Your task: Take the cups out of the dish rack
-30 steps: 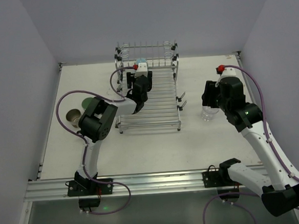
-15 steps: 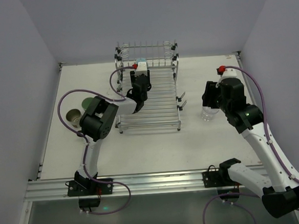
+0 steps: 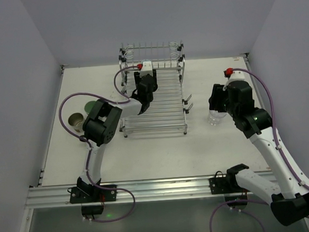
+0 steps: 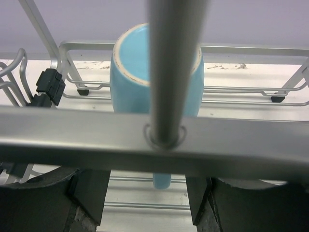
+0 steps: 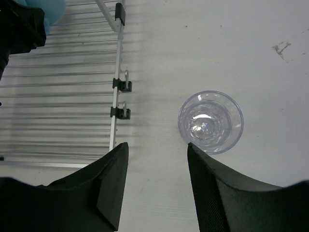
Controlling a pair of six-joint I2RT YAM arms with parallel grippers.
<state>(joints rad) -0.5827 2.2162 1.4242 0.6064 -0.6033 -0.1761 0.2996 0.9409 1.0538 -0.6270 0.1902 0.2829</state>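
Quick update: the left arm has crept up the dish rack (image 3: 159, 102) over the last second, just a touch closer to the back rail at the top of the overhead frame. The light blue cup (image 4: 130, 72) used to peek out past the wrist from above. Now the wrist covers nearly all of it, so the left wrist cam shows it best.

In that view the cup sits dead centre, right behind a blurry rack bar and an upright wire. The left gripper (image 4: 149, 200) has its fingers spread, one in each bottom corner, with the cup's lower end showing between them. I can't tell if they're touching it, but they're clearly not closed on it. It looks like the approach is nearly done and the squeeze is next, though that wire in front looks like something to snag on.

The right arm hasn't budged. The right gripper (image 5: 157, 150) hangs with its fingers apart and empty over the table, and a clear tumbler (image 5: 210, 122) stands just beside it, right of the rack. A metallic cup (image 3: 75, 121) and a greenish cup (image 3: 91, 105) sit out on the table at the left — so blue seems to be the last one I can see in the rack.
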